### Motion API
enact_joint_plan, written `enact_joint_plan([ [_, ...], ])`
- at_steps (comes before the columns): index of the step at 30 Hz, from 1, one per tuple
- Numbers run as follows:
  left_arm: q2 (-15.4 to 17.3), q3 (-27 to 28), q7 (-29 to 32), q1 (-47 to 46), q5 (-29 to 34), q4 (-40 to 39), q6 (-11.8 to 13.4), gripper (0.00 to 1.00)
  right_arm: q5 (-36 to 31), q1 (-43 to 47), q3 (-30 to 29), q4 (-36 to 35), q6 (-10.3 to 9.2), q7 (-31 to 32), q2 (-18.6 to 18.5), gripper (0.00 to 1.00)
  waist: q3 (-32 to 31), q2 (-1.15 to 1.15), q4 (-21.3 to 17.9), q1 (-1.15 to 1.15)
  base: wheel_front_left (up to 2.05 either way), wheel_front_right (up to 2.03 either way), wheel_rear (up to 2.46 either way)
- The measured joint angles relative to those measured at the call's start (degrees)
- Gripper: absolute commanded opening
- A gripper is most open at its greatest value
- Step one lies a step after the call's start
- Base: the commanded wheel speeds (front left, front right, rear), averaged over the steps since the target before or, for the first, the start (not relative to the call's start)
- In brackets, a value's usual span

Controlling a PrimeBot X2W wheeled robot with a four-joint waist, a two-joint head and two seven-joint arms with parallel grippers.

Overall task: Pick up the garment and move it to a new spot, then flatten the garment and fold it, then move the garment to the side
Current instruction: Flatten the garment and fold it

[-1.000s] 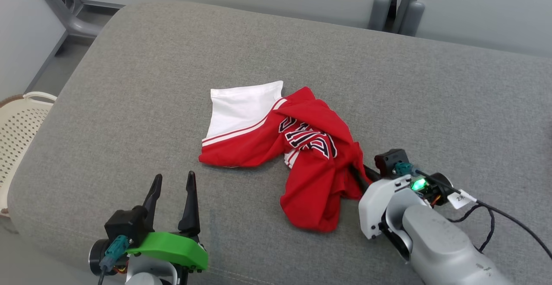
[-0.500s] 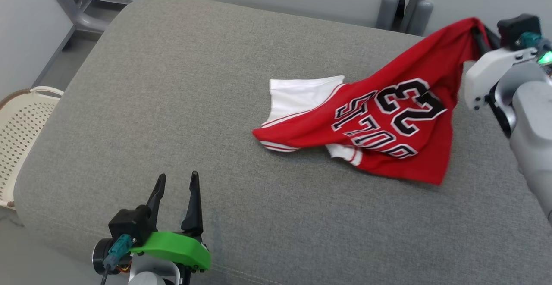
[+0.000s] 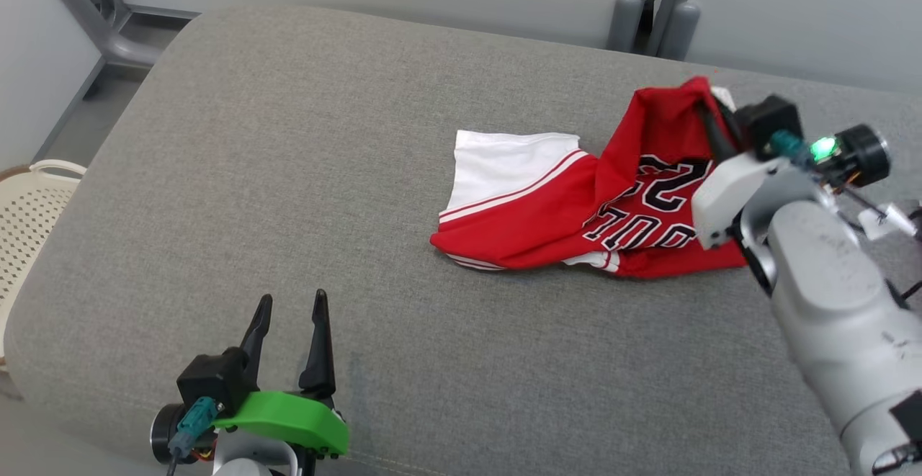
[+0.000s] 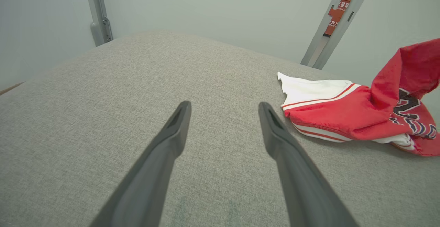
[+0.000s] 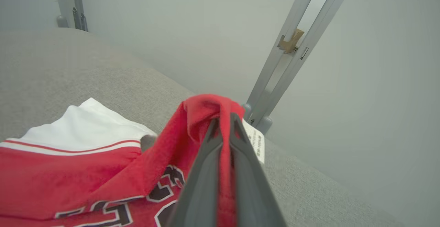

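Note:
The garment (image 3: 569,209) is a red jersey with black-and-white lettering and a white panel, lying on the grey cushion (image 3: 324,137) right of centre. My right gripper (image 3: 709,112) is shut on a red fold of its upper right part, lifting that edge; in the right wrist view the fingers (image 5: 206,158) pinch the cloth (image 5: 206,110), a white label (image 5: 256,144) hanging beside them. My left gripper (image 3: 288,307) stands open near the front edge, well left of the garment (image 4: 343,117), with nothing between its fingers (image 4: 172,134).
A cream perforated basket (image 3: 29,209) sits off the cushion's left edge. Grey metal frame posts (image 3: 652,1) stand behind the cushion against a pale wall. Bare cushion stretches left of and in front of the garment.
My right gripper closed on the garment near the front right, carried it up and far right, spreading it, then came down and back left, so the lifted part now droops.

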Motion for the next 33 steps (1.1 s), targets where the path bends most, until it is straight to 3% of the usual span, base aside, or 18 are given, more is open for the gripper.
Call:
enact_joint_plan([
  [8,1.1,0.1,0.3,1.2,0.0,-0.8,0.6,1.00,-0.7,21.5,0.3,-13.5,0.00,0.0,1.1,0.00,-0.9,0.00,-2.8,0.00,0.00,0.00,0.00],
  [21,1.7,-0.6,1.3,1.6,-0.1,-2.3,1.2,1.00,-7.2,35.3,-7.2,-21.8,0.00,-0.1,3.4,0.00,-1.6,0.00,-6.6,0.00,0.00,0.00,0.00],
  [22,1.8,-0.5,1.3,1.8,-0.1,-2.4,1.3,1.00,-7.2,36.1,-8.1,-22.4,0.00,0.0,4.0,0.28,-1.6,0.00,-6.8,0.00,0.00,0.00,0.00],
  [23,1.9,-0.5,1.3,1.9,-0.2,-2.4,1.3,1.00,-7.2,36.8,-8.6,-23.1,0.00,-0.1,4.4,0.46,-1.7,0.00,-7.0,0.00,0.00,0.00,0.00],
  [24,1.9,-0.5,1.3,2.1,-0.3,-2.4,1.4,1.00,-7.2,37.7,-9.1,-23.9,0.00,0.0,4.9,1.00,-1.7,0.00,-7.2,0.00,0.00,0.00,0.00],
  [33,2.2,-0.4,1.3,2.2,-0.6,-2.8,1.8,1.00,-4.2,42.5,-13.1,-29.6,0.00,0.0,7.4,1.00,-2.3,0.00,-9.0,0.00,0.00,0.00,0.00],
])
